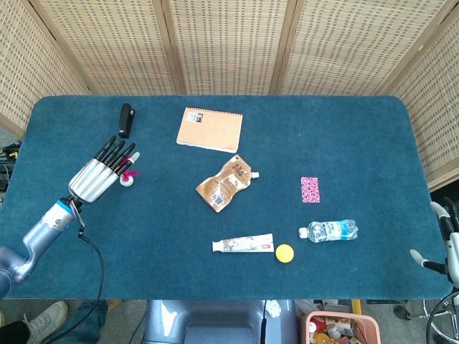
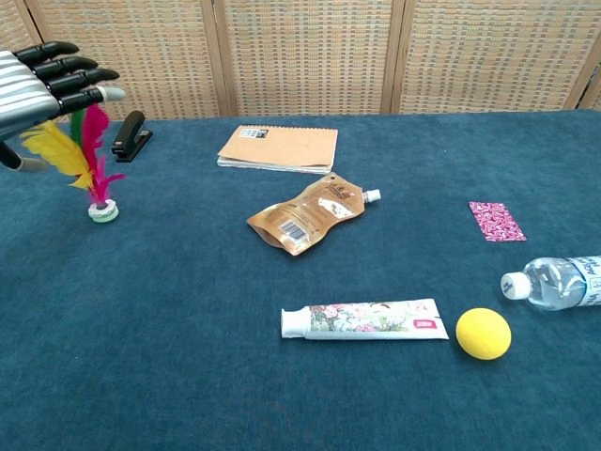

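The left hand (image 2: pixel 42 80) hovers above the far-left part of the blue table (image 1: pixel 358 136), its fingers (image 1: pixel 115 150) stretched out straight and slightly apart, gripping nothing. Directly under the fingertips stands a feather shuttlecock (image 2: pixel 83 160), upright on its small round base, with yellow, pink and green feathers rising to just below the fingers; whether the feathers brush the hand cannot be told. Just beyond the fingertips, further back on the table, lies a black stapler (image 1: pixel 126 119). Further to the hand's right, a tan spiral notebook (image 1: pixel 209 129) lies flat near the back. In front of the notebook lies a brown spouted pouch (image 1: pixel 225 183) with a white cap. Well apart from the hand, toward the near edge, lies a toothpaste tube (image 2: pixel 366 319), with a yellow ball (image 2: pixel 484 333) just beside its end. Past the ball lies a clear water bottle (image 1: pixel 330 230) on its side, and behind it a small pink patterned packet (image 1: pixel 310 189). The right hand (image 1: pixel 446 236) shows only in part at the far right edge of the head view, off the table; how its fingers lie cannot be told.
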